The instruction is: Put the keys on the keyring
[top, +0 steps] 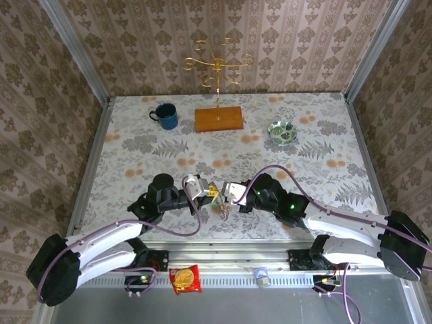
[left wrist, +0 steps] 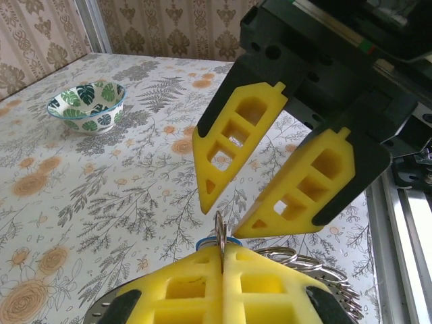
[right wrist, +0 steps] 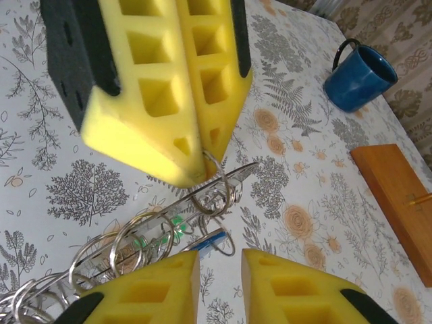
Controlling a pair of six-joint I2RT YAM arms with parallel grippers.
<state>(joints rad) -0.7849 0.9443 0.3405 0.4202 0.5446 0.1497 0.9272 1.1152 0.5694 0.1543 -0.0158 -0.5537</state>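
**Top external.** We list the table [top: 128,145] with a leaf-and-flower cover. Along its far side stand a blue mug [top: 165,116] at the left, a gold branched stand [top: 217,67] on a wooden base [top: 219,119] in the middle, and a patterned bowl [top: 282,131] at the right. Both arms meet near the near edge, the left gripper [top: 213,192] just beside the right gripper [top: 226,194]. The keyring [top: 221,212] hangs as a small metal bunch under them. On the rail below the table lie a snack packet [top: 185,279] and a small grey item [top: 261,275].

**Left wrist.** We note the left gripper [left wrist: 222,250] with its yellow fingers pressed together, clenching a thin upright loop of the keyring [left wrist: 219,226]. A blue key head [left wrist: 234,240] peeks out just behind the fingertips. Facing it, the right gripper [left wrist: 223,221] has its fingers spread and empty on either side of the loop's top. The bowl [left wrist: 88,104] sits far left.

**Right wrist.** We note the right gripper [right wrist: 221,260] released, with nothing between its fingers. Above it, the left gripper [right wrist: 204,162] pinches the top loop of the keyring [right wrist: 223,177], from which wire rings trail down to the left. Among them lie the blue key [right wrist: 209,241] and the green key [right wrist: 172,226]. We cannot tell whether they are threaded on. The mug [right wrist: 358,77] and wooden base [right wrist: 398,196] lie to the right.
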